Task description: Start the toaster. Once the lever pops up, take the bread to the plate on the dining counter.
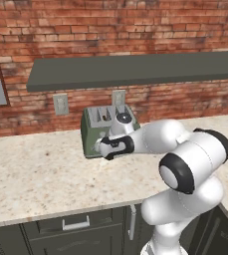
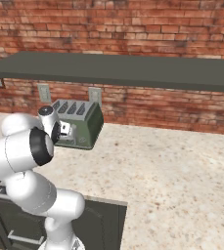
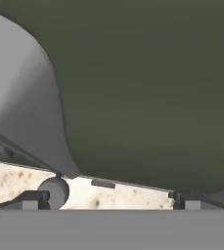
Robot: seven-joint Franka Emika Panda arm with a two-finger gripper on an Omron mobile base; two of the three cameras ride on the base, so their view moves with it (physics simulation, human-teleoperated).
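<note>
Toaster [image 1: 96, 130] sits just past your gripper [image 1: 101, 148] from the left base. From the right, the gripper [image 2: 64, 130] meets its front. At the hand, jaws wide, green wall [image 3: 147, 97] close ahead; catch a lever and press straight down.

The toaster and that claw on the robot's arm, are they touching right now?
Cannot tell. In the hand view the toaster looms very close ahead of the open gripper, but neither contact nor gap shows. In the left base view the arm hides the toaster's front.
</note>
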